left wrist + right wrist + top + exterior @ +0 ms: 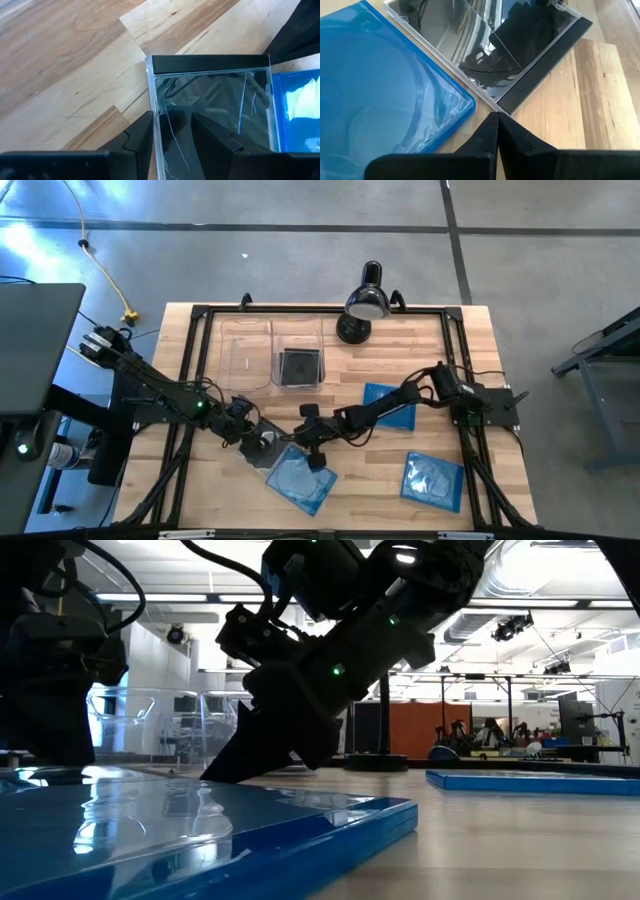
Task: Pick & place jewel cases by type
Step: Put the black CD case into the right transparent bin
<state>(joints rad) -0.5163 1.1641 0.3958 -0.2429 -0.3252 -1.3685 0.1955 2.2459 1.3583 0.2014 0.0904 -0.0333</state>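
The left gripper point(262, 442) sits low at the front middle of the table point(180, 490), its fingers point(140, 135) set either side of one edge of a dark case point(210, 105). The left wrist view shows this: a clear cover with a ribbed black spine, one finger on top of the cover, the other off its edge. From above the arm hides most of that case.

The right gripper point(496, 125) is clenched on nothing, its tips pressed together on the bare wood just beside the dark case's spine point(540, 75). The right wrist view shows a blue case point(380, 90) lying against the dark case's side, touching it; whether the two overlap is hard to tell.

In the high view the blue case point(300, 478) lies at about 5 o'clock from the left gripper, and the right gripper point(318, 448) is at 3 o'clock, near. The low view has the blue case point(200, 830) filling the foreground and the dark right arm point(330, 670) coming down behind it.

Further out: a second blue case point(388, 406) under the right arm, a third point(433, 480) at the front right. At 12 o'clock stand two clear bins point(245, 350), the right one holding a dark case point(299, 366). A black lamp point(364, 302) stands at the back edge.
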